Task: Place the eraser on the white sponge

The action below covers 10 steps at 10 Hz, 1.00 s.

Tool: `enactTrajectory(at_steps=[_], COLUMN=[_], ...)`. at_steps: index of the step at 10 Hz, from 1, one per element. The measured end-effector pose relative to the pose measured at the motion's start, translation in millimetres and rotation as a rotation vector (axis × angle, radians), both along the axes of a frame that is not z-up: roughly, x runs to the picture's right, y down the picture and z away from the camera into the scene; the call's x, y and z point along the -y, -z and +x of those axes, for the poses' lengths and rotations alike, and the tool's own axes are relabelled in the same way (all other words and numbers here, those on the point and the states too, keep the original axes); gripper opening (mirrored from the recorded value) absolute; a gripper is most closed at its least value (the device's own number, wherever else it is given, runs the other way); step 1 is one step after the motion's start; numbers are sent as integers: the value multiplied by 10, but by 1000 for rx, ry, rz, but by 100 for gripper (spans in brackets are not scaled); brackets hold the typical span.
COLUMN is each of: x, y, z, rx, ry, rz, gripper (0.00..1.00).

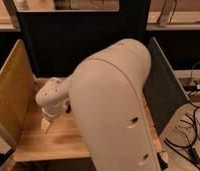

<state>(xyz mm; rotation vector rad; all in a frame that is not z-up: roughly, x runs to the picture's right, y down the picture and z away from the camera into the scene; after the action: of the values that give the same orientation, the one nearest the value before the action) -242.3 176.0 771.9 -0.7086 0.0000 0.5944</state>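
Note:
My big white arm [113,110] fills the middle of the camera view and hides most of the wooden table [58,142]. Its wrist [53,97] hangs over the table's left part. Below the wrist shows the pale lower end of my gripper [45,124], pointing down above the wood, with nothing seen in it. The eraser and the white sponge are both hidden behind the arm. A small dark red patch [68,106] peeks out beside the wrist.
A yellow side panel [13,95] walls the table on the left and a dark panel [163,85] on the right. A dark board closes the back. Cables [190,135] lie on the floor at right.

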Motion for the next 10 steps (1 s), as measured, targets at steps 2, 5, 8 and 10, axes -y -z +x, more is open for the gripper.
enactTrajectory(at_steps=[2, 5, 8, 10], x=[-70, -94, 32, 27], y=[-168, -504, -734, -730], z=[-69, -41, 86, 63], rx=[-20, -93, -193, -191], ry=[19, -23, -172, -171], rz=[-35, -96, -122, -122], gripper=[80, 80, 80, 80])
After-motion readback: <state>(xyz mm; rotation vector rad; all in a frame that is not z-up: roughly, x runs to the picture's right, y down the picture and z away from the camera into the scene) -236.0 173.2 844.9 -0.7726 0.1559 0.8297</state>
